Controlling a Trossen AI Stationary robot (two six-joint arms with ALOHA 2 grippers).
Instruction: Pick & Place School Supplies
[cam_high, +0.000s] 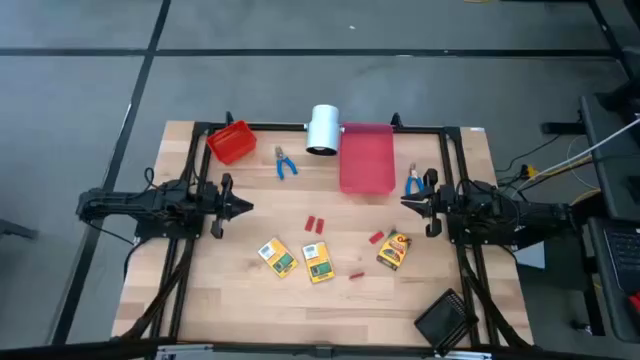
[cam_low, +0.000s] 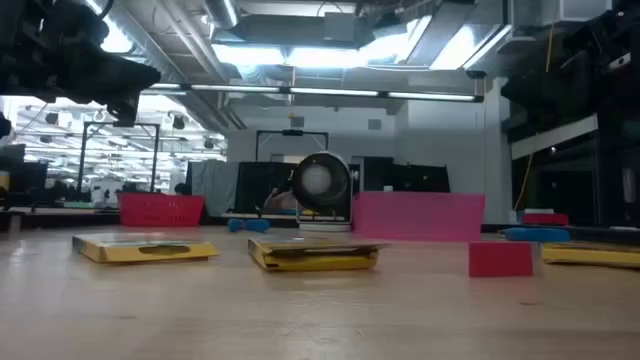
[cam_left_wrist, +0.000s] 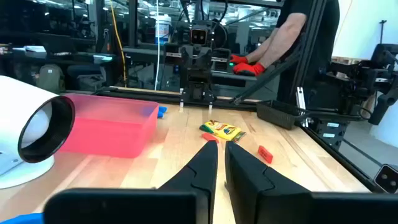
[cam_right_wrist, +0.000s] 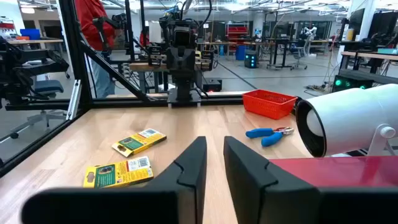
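Note:
Three yellow-orange boxes with green print lie flat on the wooden table (cam_high: 277, 257), (cam_high: 318, 262), (cam_high: 394, 250). Small red blocks sit among them (cam_high: 313, 222), (cam_high: 376, 238), (cam_high: 355, 274). One pair of blue-handled pliers (cam_high: 285, 162) lies between the small red bin and the white cylinder, and another (cam_high: 413, 180) lies right of the pink bin. My left gripper (cam_high: 247, 208) (cam_left_wrist: 221, 146) hovers at the table's left side. My right gripper (cam_high: 404, 203) (cam_right_wrist: 215, 142) hovers at the right side. The left is shut, the right is partly open; they face each other and touch nothing.
A small red bin (cam_high: 232, 142), a white cylinder (cam_high: 323, 130) and a larger pink bin (cam_high: 366, 157) stand along the far edge. A black tray (cam_high: 445, 320) sits at the near right corner. A person in red gloves (cam_left_wrist: 249, 64) stands beyond the table.

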